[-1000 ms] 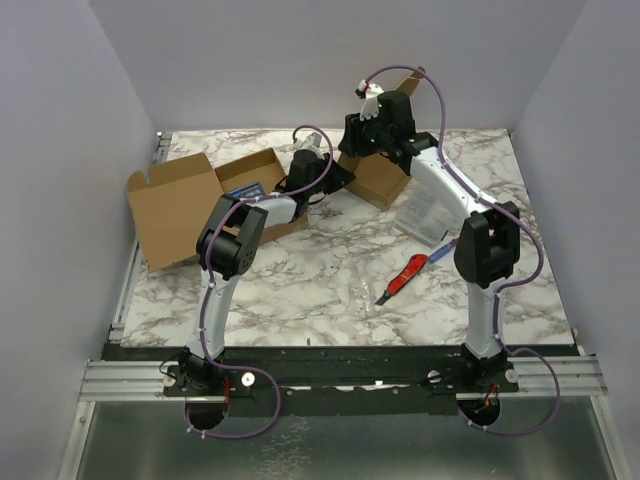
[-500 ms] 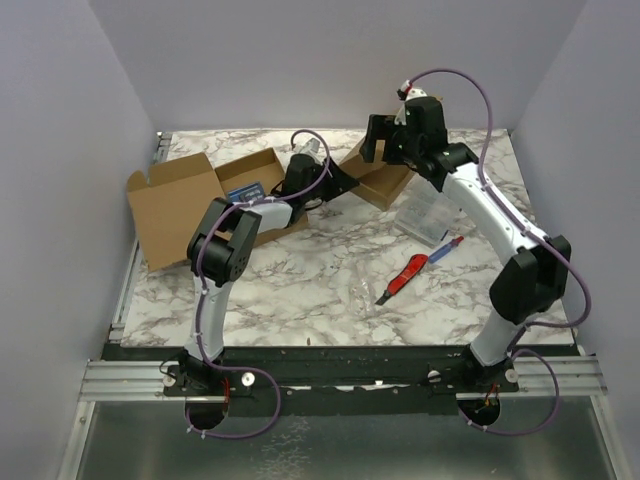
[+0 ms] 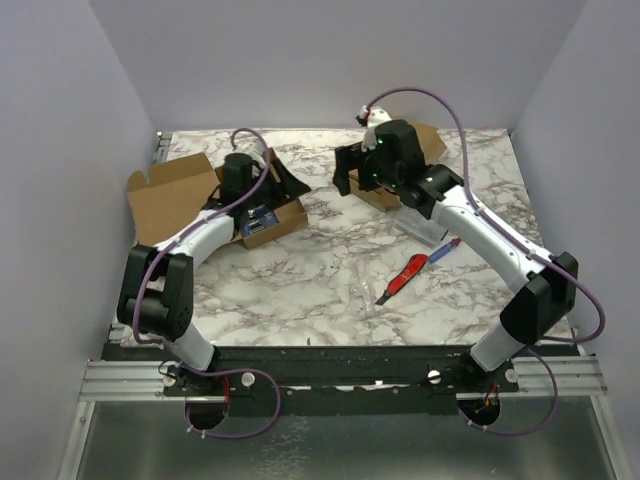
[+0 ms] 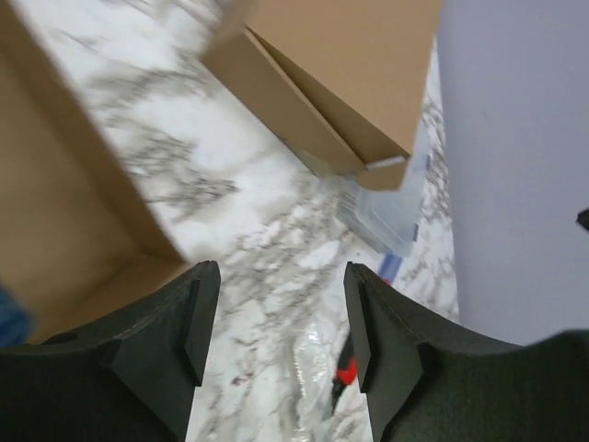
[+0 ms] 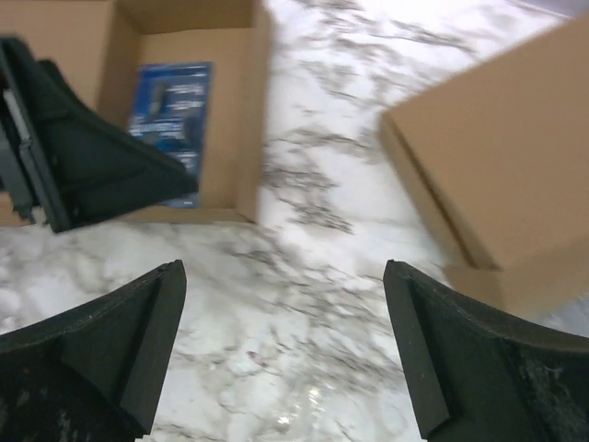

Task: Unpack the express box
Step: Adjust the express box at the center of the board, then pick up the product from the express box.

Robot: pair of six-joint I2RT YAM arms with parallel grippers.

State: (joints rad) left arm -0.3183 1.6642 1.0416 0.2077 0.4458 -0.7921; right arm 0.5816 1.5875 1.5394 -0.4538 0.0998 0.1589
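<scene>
**Both grippers found open and empty at the opened express box**

The left gripper [image 4: 279,276] was seen with its jaws partly spread and nothing between them. It was held at the right-hand edge of the express box [image 3: 170,200], whose flaps were folded outward. In the left wrist view, an inner wall of that box was seen close beside the left finger. A blue packet [image 5: 170,120] was found lying flat inside the box, just beside this gripper and partly covered by it in the right wrist view.

The right gripper [image 5: 283,276] was seen spread wide and holding nothing. It was held above the marble table top [image 3: 300,280], between two cartons: the express box lay to its left, and a second carton [image 5: 497,184] lay close on its right. That second carton was also seen ahead of the left gripper's fingertips, with a clear plastic pack [image 4: 391,212] just past it.

A red cutter [image 3: 405,278] and a pen [image 3: 447,248] were seen on the table, well apart from both grippers and nearer the arm bases.
</scene>
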